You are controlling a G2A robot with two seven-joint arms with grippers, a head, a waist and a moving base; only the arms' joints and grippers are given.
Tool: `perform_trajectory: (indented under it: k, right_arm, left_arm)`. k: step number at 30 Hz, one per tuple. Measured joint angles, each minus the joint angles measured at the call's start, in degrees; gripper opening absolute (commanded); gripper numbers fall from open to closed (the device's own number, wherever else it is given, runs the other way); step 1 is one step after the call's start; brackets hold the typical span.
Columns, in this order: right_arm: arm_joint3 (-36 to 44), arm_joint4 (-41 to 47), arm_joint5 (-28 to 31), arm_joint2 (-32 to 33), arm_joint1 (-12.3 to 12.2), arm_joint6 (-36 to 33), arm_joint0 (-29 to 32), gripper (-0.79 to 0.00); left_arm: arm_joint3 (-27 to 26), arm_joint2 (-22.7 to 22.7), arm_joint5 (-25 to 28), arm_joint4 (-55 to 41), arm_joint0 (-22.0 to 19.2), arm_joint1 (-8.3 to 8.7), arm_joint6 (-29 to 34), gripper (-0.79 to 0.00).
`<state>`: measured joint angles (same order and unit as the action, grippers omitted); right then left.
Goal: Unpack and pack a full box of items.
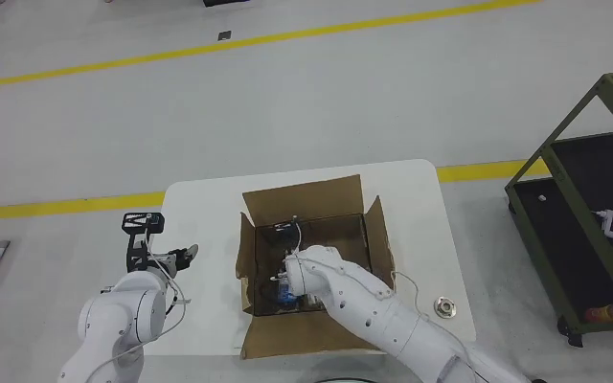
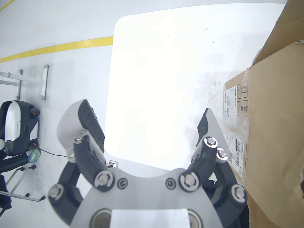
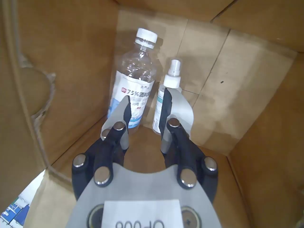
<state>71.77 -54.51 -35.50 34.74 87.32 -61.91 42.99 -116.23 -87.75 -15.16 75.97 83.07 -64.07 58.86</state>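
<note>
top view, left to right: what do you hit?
left arm → cardboard box → small round metal object on the table → green cart

An open cardboard box (image 1: pixel 305 201) sat in the middle of the white table (image 1: pixel 412 191), its four flaps splayed outward. The right arm (image 1: pixel 345 287) dipped into it from the near side, beside a clear bottle with a blue-and-white label. The left gripper (image 1: pixel 180 257) hung over the table's left edge. A small round metal object (image 1: pixel 443 307) lay near the right edge, well apart from the box.
</note>
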Motion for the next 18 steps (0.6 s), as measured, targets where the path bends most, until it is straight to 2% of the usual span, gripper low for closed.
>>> perform_trajectory:
  k: [4, 8, 11, 18]
  right_arm:
    - [12.67, -5.85, 2.90, 7.62, -4.09, -1.73, 6.65, -0.785]
    - [27.29, -9.79, 8.56, 17.05, -7.66, -3.17, 15.40, -0.785]
    - [36.22, -10.95, 13.53, 23.26, -9.36, -2.51, 21.26, -0.785]
    - [53.01, -4.35, 26.32, 37.35, -11.73, 3.31, 33.36, -0.785]
  left_arm:
    - [0.00, 0.00, 0.00, 0.00, 0.00, 0.00, 0.00, 0.000]
    - [0.00, 0.00, 0.00, 0.00, 0.00, 0.00, 0.00, 0.000]
    - [0.00, 0.00, 0.00, 0.00, 0.00, 0.00, 0.00, 0.000]
    - [0.00, 0.00, 0.00, 0.00, 0.00, 0.00, 0.00, 0.000]
